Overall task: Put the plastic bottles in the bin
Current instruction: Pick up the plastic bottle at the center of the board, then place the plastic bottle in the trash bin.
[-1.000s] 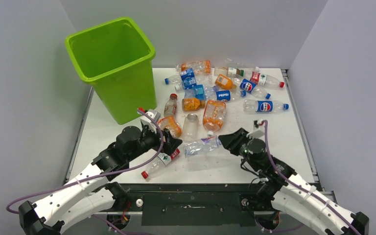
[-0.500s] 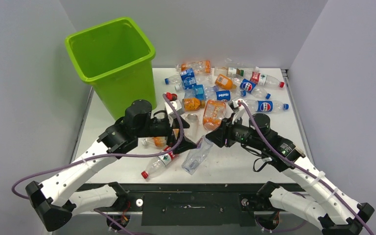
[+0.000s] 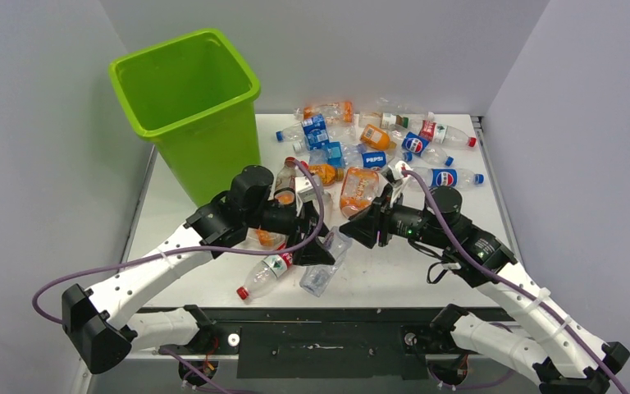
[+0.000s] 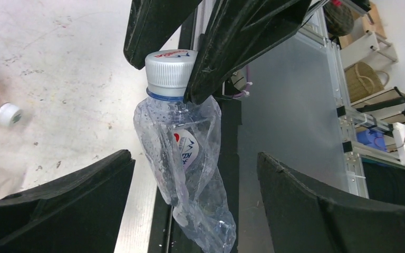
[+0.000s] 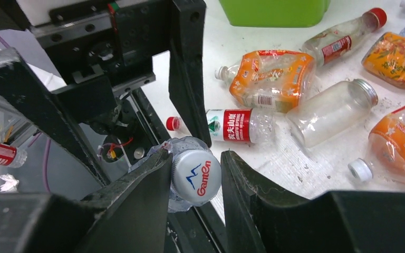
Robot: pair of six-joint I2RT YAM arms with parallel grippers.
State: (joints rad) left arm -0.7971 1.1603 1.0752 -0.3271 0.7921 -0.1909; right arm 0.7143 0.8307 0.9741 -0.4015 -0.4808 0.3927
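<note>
Lime-green plastic marks the goal: the bin point(image 3: 213, 156) stands upright at the far left corner of the table point(image 3: 426, 279). No bottle shows inside it from above, though its floor is out of sight. Right of it, near the front edge, a red-capped bottle point(image 3: 267, 275) lies flat under the left arm.

Next comes the left gripper point(image 4: 195, 161), jaws released and wide. One finger stands on each side of a crushed bottle point(image 3: 320, 275), and in the left wrist view neither touches it. That bottle hangs over the near middle of the table, held only by its white cap point(image 5: 196, 176). Its lower end hangs clear of the table.

The right gripper point(image 5: 196, 166) is clenched on that cap, a finger pressed to each side. Behind and to the right, the heap point(image 3: 377, 148) of other bottles lies on the table, close to the bin.

I judge this to be a handover from right to left, since the bin is on the left arm's side. The left jaws need to close on the bottle's body, and its thin crumpled wall will probably give. Only then should the right gripper let go of the cap. After that comes a lift over the tall rim and a drop. The task looks barely begun.
</note>
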